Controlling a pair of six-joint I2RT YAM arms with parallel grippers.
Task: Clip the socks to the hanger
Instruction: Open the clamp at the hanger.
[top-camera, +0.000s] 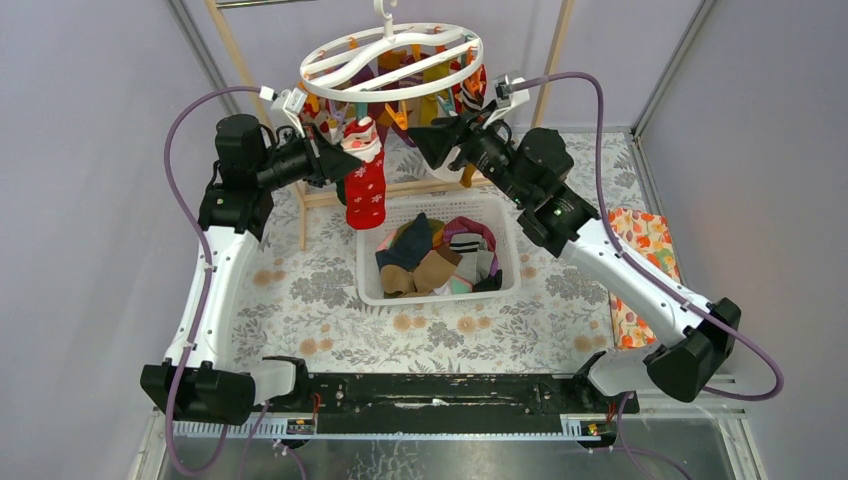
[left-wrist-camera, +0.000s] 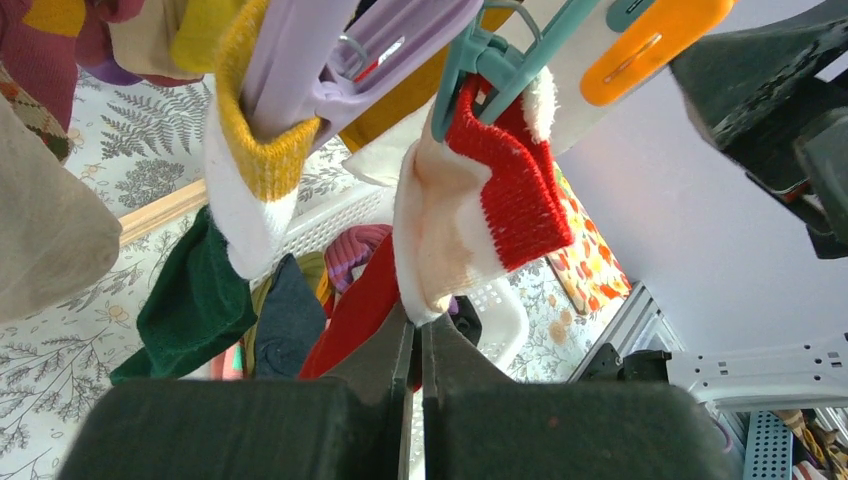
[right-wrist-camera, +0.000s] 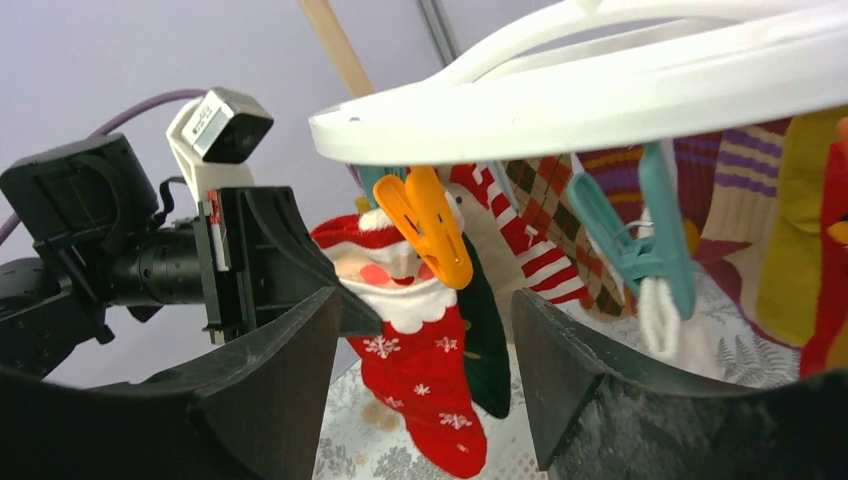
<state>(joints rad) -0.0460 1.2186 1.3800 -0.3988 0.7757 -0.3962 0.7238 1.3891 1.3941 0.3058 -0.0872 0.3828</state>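
The white ring hanger hangs above the desk with several socks clipped around it. A red Santa sock dangles from a teal clip on its near rim, above the left end of the white basket, where more lie heaped. The left gripper is pressed together with its tips against that sock's cuff, though I cannot tell whether any fabric is nipped between them, while the right gripper stands spread and empty just right of the sock, under the rim.
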